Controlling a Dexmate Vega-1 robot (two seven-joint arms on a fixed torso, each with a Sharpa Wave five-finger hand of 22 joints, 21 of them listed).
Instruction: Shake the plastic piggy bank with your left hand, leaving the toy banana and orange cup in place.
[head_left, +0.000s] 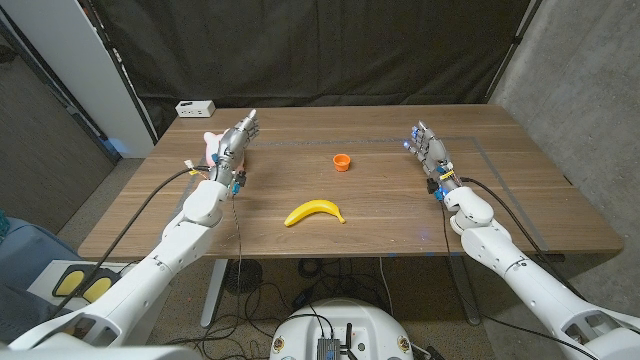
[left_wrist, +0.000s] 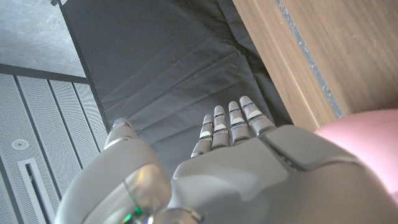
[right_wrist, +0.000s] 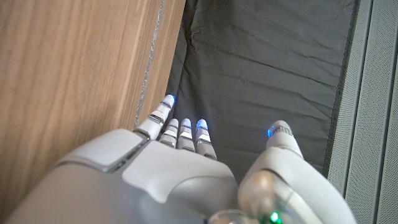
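Item: wooden table (head_left: 400, 215), rectangular, set before a dark curtain (head_left: 330, 50). Item: pink plastic piggy bank (head_left: 212, 146), stood near the table's left far corner, largely hidden in the head view behind the left hand; in the left wrist view its rounded pink body (left_wrist: 367, 140) showed just beside that hand's own back, on the side toward the table. Item: left hand (head_left: 236, 143), raised on its edge just beside the piggy bank on the side toward the table's middle, fingers (left_wrist: 227, 127) extended straight and lying close together, thumb apart; nothing was seen clasped in it, and whether the palm touched the piggy bank could not be told. Item: orange cup (head_left: 342, 161), small, upright, mouth upward, on the table's middle toward the far side, well apart from both hands. Item: toy banana (head_left: 314, 212), yellow, curved, lying on the table nearer the robot than the cup, roughly at the middle, apart from the cup. Item: right hand (head_left: 428, 146), raised on its edge over the right far part of the table, fingers (right_wrist: 180, 130) straight and side by side with blue-lit tips, thumb set apart, holding nothing. Item: white box (head_left: 196, 107), small, on the table's far left corner, beyond the piggy bank. Item: black cables (head_left: 150, 200) running along both forearms.
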